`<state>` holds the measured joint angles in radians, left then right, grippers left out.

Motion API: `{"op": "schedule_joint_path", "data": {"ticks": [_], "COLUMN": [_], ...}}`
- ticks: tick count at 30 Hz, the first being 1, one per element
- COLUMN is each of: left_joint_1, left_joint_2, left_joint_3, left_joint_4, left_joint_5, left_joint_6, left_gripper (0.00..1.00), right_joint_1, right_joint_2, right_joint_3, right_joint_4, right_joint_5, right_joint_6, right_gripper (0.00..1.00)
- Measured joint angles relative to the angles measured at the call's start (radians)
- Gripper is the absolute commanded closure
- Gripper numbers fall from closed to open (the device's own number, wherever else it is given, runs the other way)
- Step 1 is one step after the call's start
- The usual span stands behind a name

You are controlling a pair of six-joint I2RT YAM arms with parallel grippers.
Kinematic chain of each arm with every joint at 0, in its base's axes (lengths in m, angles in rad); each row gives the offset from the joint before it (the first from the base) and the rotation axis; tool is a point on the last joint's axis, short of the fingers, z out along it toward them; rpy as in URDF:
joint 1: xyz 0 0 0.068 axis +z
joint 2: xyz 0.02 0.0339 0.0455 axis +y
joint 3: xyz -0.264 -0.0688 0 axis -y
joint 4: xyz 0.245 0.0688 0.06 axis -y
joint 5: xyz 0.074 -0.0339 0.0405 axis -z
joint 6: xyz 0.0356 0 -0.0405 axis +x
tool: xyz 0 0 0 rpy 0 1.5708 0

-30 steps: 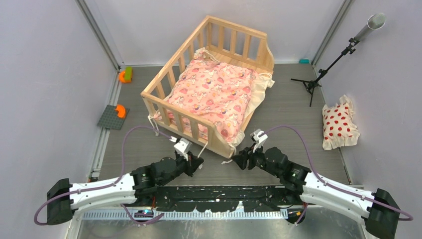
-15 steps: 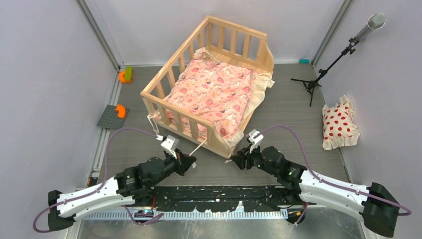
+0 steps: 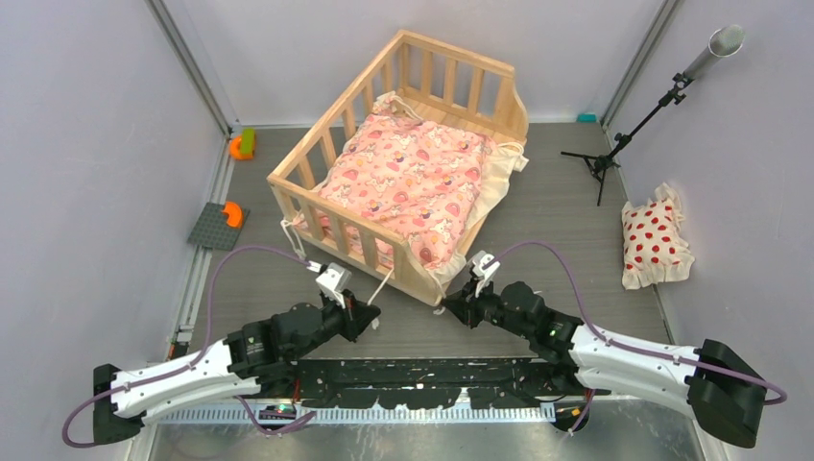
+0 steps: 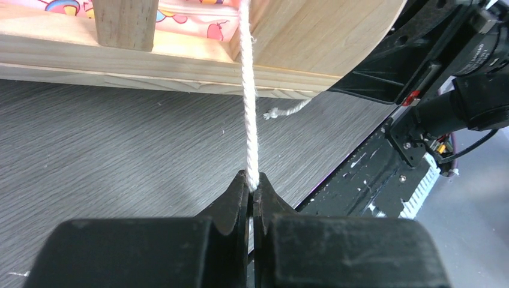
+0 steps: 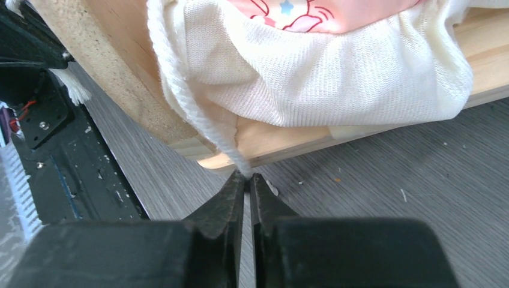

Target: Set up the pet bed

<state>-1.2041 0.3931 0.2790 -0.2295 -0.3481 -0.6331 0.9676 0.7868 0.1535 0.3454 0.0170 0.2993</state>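
Pet bed (image 3: 343, 214) is set mid-table, just ahead of both arms. Its long axis is angled away from the bases, far end swung right. Its near corner is placed just beside the right gripper, so the right arm is clearly nearer.

Left gripper (image 4: 252, 189) is pinched tight on a cream tie (image 4: 247, 108), which is stretched taut up to the slatted near rail. Right gripper (image 5: 247, 180) is clamped on a second tie (image 5: 180, 99) that hangs from the cushion's cream edge at the bed's low right side.

Bed is directly beyond both sets of fingertips, so any pull is judged to run back toward the bases.

Pink cushion (image 3: 408, 178) is held inside the bed, its cream hem spilled over the right side. Dotted pillow (image 3: 655, 240) is left outside on the table, well apart at the right, nearer the right arm.
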Motion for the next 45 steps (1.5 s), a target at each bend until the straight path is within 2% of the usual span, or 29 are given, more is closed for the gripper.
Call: {"op": "schedule_joint_path", "data": {"ticks": [3, 7, 12, 16, 19, 23, 27, 34, 40, 45], "left_joint_1": [0.0, 0.0, 0.0, 0.0, 0.0, 0.0, 0.0, 0.0, 0.0, 0.0], "left_joint_2": [-0.028, -0.039, -0.029, 0.003, 0.03, 0.041, 0.03, 0.01, 0.043, 0.079], "left_joint_3": [-0.002, -0.002, -0.002, -0.001, 0.002, 0.015, 0.016, 0.016, 0.016, 0.016], "left_joint_4": [0.001, 0.001, 0.0, 0.006, 0.012, 0.022, 0.039, 0.054, 0.067, 0.095], "left_joint_5": [0.003, 0.013, 0.04, 0.07, 0.093, 0.12, 0.144, 0.185, 0.241, 0.266], "left_joint_6": [-0.002, -0.006, -0.001, 0.009, 0.012, 0.012, 0.012, 0.009, 0.006, 0.004], "left_gripper": [1.0, 1.0, 1.0, 1.0, 1.0, 1.0, 1.0, 1.0, 1.0, 1.0], "right_joint_1": [0.0, -0.001, 0.008, 0.073, 0.178, 0.394, 0.499, 0.533, 0.534, 0.536], "right_joint_2": [-0.001, -0.048, -0.186, -0.254, -0.24, -0.119, 0.028, 0.125, 0.187, 0.284], "right_joint_3": [-0.001, -0.001, 0.0, 0.005, 0.017, 0.071, 0.122, 0.124, 0.145, 0.191], "right_joint_4": [0.004, -0.015, -0.087, -0.157, -0.169, -0.162, -0.105, -0.025, 0.01, 0.047], "right_joint_5": [-0.016, -0.05, -0.109, -0.138, -0.117, 0.055, 0.241, 0.471, 0.633, 0.699], "right_joint_6": [-0.003, 0.001, 0.023, 0.05, 0.07, 0.058, 0.043, 0.084, 0.222, 0.335], "right_gripper": [0.99, 0.99, 0.99, 0.99, 0.99, 0.99, 0.99, 0.99, 0.99, 0.99]}}
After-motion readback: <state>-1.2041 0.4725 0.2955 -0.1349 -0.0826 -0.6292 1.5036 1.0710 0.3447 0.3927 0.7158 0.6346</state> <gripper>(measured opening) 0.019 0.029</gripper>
